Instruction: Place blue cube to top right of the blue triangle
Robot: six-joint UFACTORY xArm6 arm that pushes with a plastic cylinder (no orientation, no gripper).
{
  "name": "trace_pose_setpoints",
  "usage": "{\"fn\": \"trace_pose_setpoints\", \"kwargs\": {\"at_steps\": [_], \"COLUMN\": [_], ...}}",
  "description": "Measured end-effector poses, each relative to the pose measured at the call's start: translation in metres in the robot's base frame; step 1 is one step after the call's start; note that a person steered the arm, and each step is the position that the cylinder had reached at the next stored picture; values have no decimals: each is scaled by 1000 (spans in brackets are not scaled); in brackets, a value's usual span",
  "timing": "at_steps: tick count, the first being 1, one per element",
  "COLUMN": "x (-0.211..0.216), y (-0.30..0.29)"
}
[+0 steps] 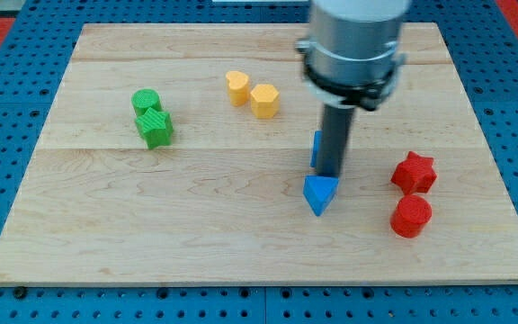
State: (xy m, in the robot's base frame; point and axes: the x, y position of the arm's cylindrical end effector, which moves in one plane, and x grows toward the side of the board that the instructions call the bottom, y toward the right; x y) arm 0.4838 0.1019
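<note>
my tip (pixel 329 175): no fingers or jaws on this rig, so nothing to call wide, narrow or holding; it's just a straight dark rod hanging from a big grey housing, and its end sits right at the top edge of the blue triangle, touching or as good as touching, can't quite tell which.
blue cube (pixel 316 148): one of these, mostly hidden behind the rod. Only a thin blue sliver pokes out on the view's left side of the rod, just above the tip. Shape isn't really readable from that sliver.
blue triangle (pixel 320 193): one, directly below the tip toward the view's bottom, pointy end facing down.
blue count: two pieces total, both hugging the tip, cube above the triangle.
red star (pixel 414 173): one, off to the view's right of the tip, at about the same height.
red cylinder (pixel 411 216): one, just below the star, further right and lower than the tip.
yellow heart (pixel 236 86): one, up and to the view's left of the tip.
yellow hexagon (pixel 264 100): one, just beside the heart, the nearer of the two yellows to the tip.
green cylinder (pixel 146 101): one, well apart from the tip on the view's left.
green star (pixel 156 127): one, touching the green cylinder from below.
wooden board (pixel 106 225): one, everything sits on it; blue pegboard around it.
</note>
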Motion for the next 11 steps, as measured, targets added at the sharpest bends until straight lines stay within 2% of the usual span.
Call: {"fn": "trace_pose_setpoints", "kwargs": {"at_steps": [1, 2, 3, 4, 5, 9, 10, 11], "x": [19, 56, 57, 49, 36, -19, -21, -44], "y": [53, 3, -47, -69, -68, 15, 12, 27]}}
